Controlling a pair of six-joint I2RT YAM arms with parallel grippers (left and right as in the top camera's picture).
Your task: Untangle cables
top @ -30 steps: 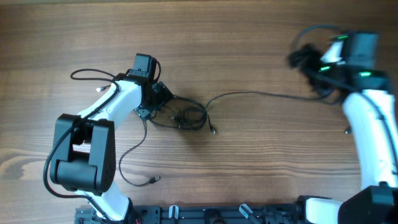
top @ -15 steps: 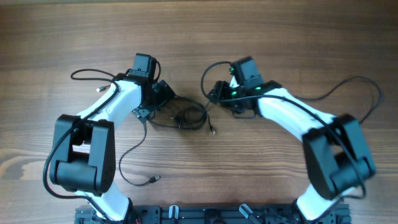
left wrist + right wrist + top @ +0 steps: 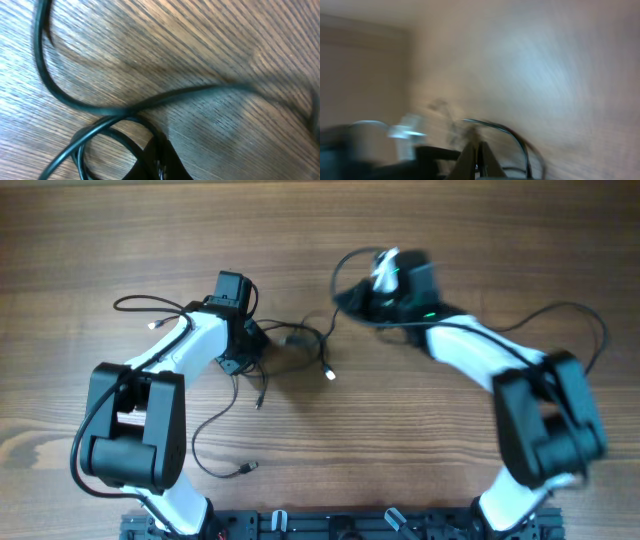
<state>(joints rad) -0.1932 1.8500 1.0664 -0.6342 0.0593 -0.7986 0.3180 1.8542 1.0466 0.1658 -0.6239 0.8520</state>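
The wooden desk (image 3: 450, 220) carries little besides the two arms. A black wire (image 3: 590, 320) loops out beside the right arm near the right edge. Along the near edge runs a dark rail (image 3: 330, 525) between the arm bases. Nothing lies between the two grippers except the cords themselves.

The cables (image 3: 300, 338) are thin black cords in a loose, stretched tangle mid-desk, between the grippers. One silvery plug (image 3: 328, 375) hangs off the tangle toward the near side, and another cord end (image 3: 258, 402) trails below the left gripper. A separate cord with a plug (image 3: 245, 468) lies beside the left arm's base.

The left gripper (image 3: 252, 340) is closed. Its wrist view shows the tips (image 3: 161, 162) drawn into a dark wedge with a cord (image 3: 165, 96) running straight into them. The right gripper (image 3: 348, 298) is also closed. Its wrist view is badly blurred, with the tips (image 3: 478, 156) together and a cord (image 3: 507, 131) arcing just beside them; I cannot tell if that cord is pinched.

Half a second ago the tangle was a rounder coil lying nearer the front edge. It is now pulled up and thinner, and the silvery plug has shifted left. A second ago the right arm was far off at the right edge.
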